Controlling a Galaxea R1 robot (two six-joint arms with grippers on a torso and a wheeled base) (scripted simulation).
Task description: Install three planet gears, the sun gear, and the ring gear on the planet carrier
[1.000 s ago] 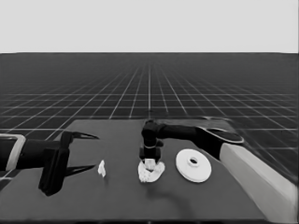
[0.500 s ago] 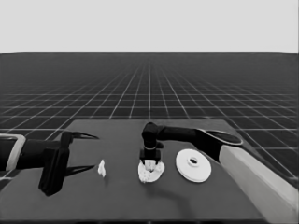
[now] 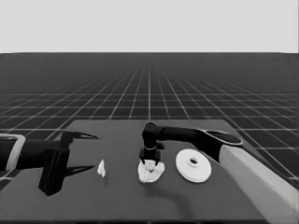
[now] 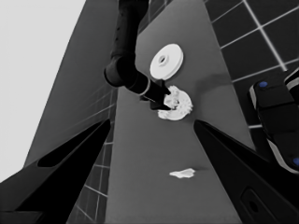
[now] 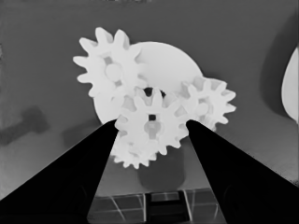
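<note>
Fingers (image 5: 88, 168) of the right gripper (image 5: 152, 128) close on a gear (image 5: 150, 123), one at each side of it, and we see this gear sitting over the middle of the smaller round part (image 5: 161, 63). Beyond the fingertips two more gears (image 5: 108, 70) lie on that part, not yet meshed with the held one, and a fourth shows a little under it. In the head view the right gripper (image 3: 149, 159) stands above the smaller round part (image 3: 151, 172), and the larger round part (image 3: 193, 165) lies just beside it, apart. We see the thin white piece (image 3: 101, 168) near the left gripper (image 3: 86, 154), which waits with fingers spread wide and holds nothing.
</note>
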